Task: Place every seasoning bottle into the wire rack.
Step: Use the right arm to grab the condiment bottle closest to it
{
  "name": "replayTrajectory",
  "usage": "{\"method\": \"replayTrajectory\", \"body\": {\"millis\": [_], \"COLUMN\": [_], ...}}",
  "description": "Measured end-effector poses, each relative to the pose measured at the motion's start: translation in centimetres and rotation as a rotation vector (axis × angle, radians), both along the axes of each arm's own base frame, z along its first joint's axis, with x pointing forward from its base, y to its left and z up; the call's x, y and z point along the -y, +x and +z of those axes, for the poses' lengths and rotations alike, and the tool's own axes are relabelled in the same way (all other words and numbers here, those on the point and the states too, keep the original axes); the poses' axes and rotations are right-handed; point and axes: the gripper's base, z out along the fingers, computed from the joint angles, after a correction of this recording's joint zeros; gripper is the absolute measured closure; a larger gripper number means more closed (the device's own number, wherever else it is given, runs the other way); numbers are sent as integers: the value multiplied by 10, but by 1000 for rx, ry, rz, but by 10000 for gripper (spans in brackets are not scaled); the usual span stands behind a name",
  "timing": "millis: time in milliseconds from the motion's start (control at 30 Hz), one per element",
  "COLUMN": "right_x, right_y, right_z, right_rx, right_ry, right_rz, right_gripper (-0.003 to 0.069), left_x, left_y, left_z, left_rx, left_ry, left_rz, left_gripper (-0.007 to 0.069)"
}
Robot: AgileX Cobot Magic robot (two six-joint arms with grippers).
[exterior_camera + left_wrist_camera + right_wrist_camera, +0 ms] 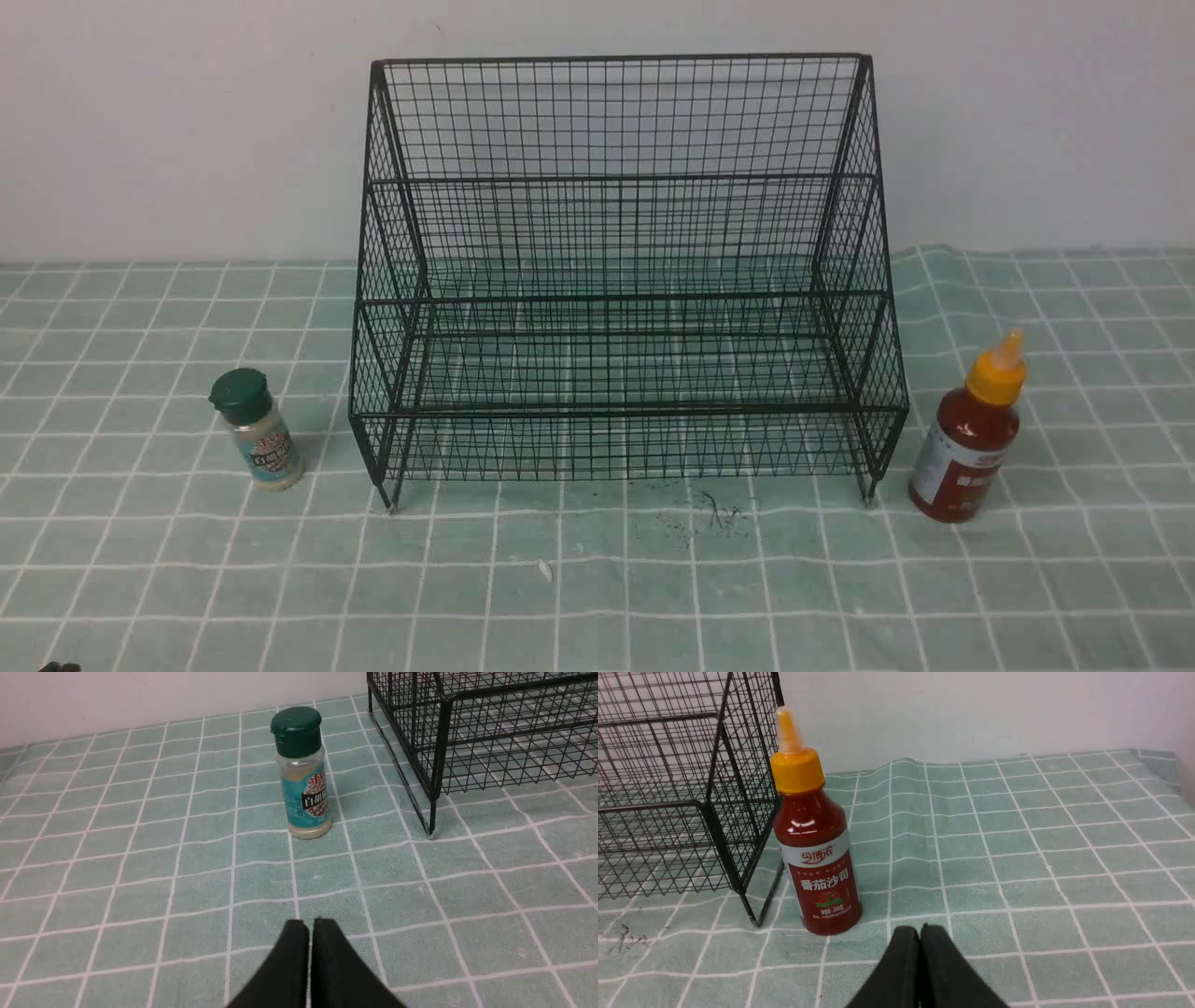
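- The left gripper (310,924) has its two black fingers pressed together with nothing between them. It hangs low over the checked tablecloth (597,579).
- The right gripper (920,929) is closed the same way and is also empty.
- The shaker jar (303,777) lies at 12 o'clock from the left gripper, dead ahead along the line its fingers point, with bare cloth between them. It stands upright with its long axis vertical and its green lid on top.
- The sauce bottle (817,858) lies at about 11 o'clock from the right gripper, ahead and off toward the rack side, and closer than the jar is to its gripper. It also stands upright, with the yellow nozzle pointing up.
- Take the middle of the wire rack (616,280) front edge as the dial, seen from the front. The jar then stands at 9 o'clock, near the rack's left leg. The bottle stands at 3 o'clock, just beside the right leg. Neither touches the wire.
- I judge the left arm the nearer one for the jar and the right arm the nearer one for the bottle. Either gripper must spread its fingers before it can close on a body from the side.
- The rack's stepped shelves hold nothing, so neither bottle is in yet.
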Motion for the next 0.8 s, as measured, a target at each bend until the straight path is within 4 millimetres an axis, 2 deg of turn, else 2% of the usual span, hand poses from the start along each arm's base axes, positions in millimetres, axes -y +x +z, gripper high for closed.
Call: {"method": "replayTrajectory", "body": {"millis": [800], "right_x": [-1], "right_y": [0], "right_z": [1], "right_rx": [16], "right_ry": [25], "right_rz": [1], "right_gripper": [673], "left_x": [0], "left_y": [0], "left_z": [0], "left_rx": [0], "left_ry": [0], "left_rz": [0], "left_gripper": [631]}}
